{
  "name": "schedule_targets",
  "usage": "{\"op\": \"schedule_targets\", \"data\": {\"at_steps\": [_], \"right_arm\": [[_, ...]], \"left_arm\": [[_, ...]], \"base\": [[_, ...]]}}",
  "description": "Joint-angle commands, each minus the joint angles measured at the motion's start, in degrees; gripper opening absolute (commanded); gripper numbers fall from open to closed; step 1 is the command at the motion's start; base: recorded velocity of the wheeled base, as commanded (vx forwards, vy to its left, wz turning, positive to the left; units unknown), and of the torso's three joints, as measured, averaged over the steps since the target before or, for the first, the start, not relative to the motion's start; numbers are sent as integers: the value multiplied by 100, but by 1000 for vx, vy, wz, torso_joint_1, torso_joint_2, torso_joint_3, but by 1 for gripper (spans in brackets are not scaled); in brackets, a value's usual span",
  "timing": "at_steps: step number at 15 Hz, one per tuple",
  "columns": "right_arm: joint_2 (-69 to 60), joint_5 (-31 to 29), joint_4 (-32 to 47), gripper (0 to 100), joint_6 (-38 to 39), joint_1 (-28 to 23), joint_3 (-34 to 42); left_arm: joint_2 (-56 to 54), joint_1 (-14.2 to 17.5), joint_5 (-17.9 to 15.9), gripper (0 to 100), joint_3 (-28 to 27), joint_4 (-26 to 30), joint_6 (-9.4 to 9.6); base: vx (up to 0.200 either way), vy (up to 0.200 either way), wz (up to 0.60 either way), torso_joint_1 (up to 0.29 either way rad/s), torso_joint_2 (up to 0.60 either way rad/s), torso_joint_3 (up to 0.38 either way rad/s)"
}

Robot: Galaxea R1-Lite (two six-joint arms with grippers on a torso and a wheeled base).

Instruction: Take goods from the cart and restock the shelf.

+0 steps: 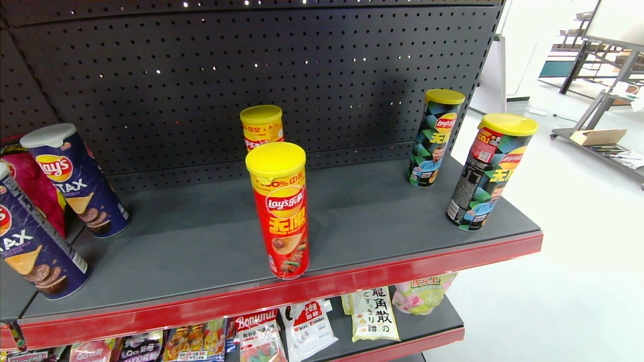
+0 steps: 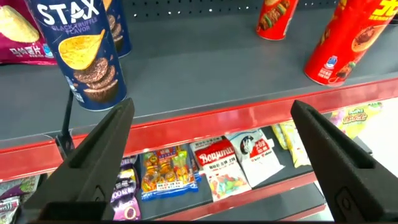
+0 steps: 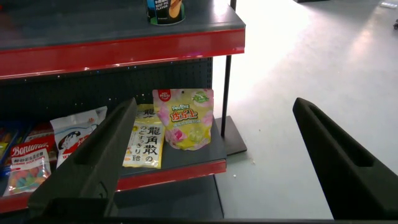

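The shelf (image 1: 201,241) is a wide grey board with a red front lip. Its pegboard back (image 1: 251,60) rises behind. On it stand the goods: two blue cans (image 1: 75,181) at the left, a red can (image 1: 282,211) close to the front lip with a second red can (image 1: 261,125) behind it, and two green cans (image 1: 490,173) at the right end.

Such chip cans are likely light and stiff but crushable, with glossy walls, and tall enough to tip. A hold around the middle of the body, below the lid, looks safest. The front red can blocks the one behind; bare board lies on either side of it.

Small snack bags (image 1: 307,327) lie on the tier below. The left gripper (image 2: 211,109) hangs before the red lip and the right gripper (image 3: 216,104) before the lower tier — both spread wide, pinching nothing.
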Motion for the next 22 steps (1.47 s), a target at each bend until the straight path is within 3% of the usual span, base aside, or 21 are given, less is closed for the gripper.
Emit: {"op": "schedule_targets", "data": {"at_steps": [1, 9, 15, 22], "right_arm": [[1, 1, 0, 100, -2, 2, 0], [1, 27, 0, 100, -20, 2, 0], [1, 36, 0, 100, -37, 2, 0], [1, 27, 0, 100, -28, 2, 0]], "left_arm": [[-76, -7, -34, 100, 50, -3, 1], [-243, -16, -8, 100, 67, 6, 54], [-761, -7, 9, 100, 58, 463, 133], [-990, -7, 168, 100, 67, 603, 256]], "base": [[0, 0, 0, 0, 0, 0], [0, 0, 0, 0, 0, 0], [0, 0, 0, 0, 0, 0], [0, 0, 86, 0, 0, 0]]}}
